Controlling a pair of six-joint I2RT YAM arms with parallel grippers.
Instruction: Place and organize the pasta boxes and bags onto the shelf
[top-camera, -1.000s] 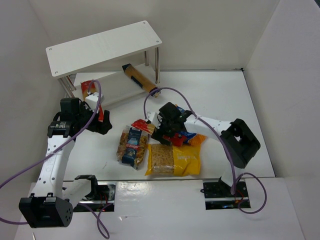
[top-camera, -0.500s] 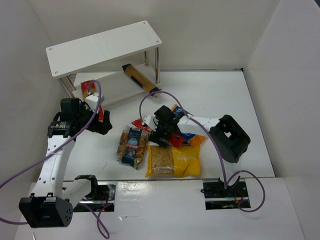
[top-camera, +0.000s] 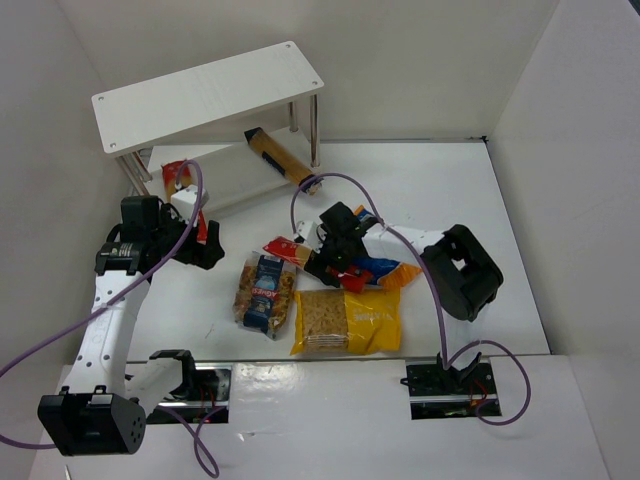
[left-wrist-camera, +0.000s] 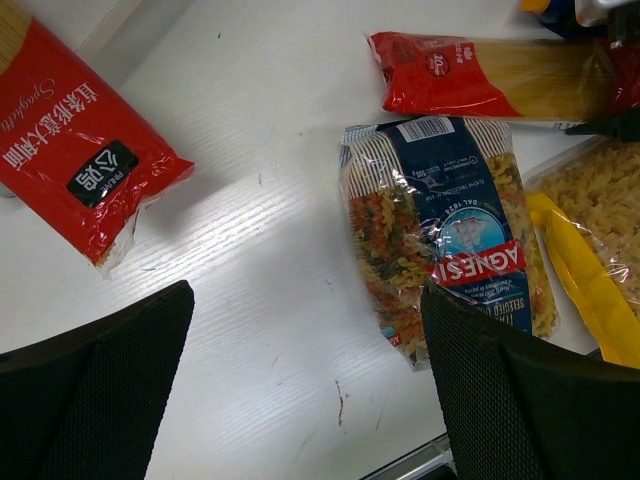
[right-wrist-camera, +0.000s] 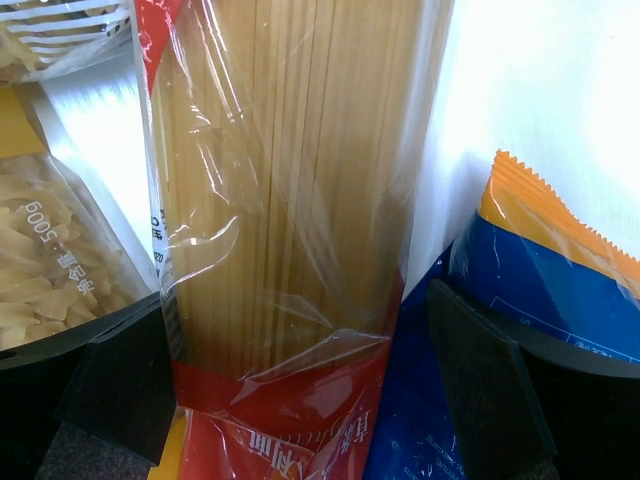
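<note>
The white shelf stands at the back left. The tan box with a dark end lies slanted by its lower board. One red spaghetti packet lies at the shelf's left and reaches my left gripper, which is open and empty above bare table; that packet's red end shows there. My right gripper is open and straddles a second spaghetti packet, its fingers on either side. Its red end lies on the table. The blue-orange bag lies just right.
The clear bag with a blue label and the yellow bag lie side by side near the front edge, under and beside the right gripper. The clear bag also shows in the left wrist view. White walls close in the table.
The right gripper shifted a little left over the spaghetti packet, then back right and down; its elbow swung with it. The left arm has not moved.
</note>
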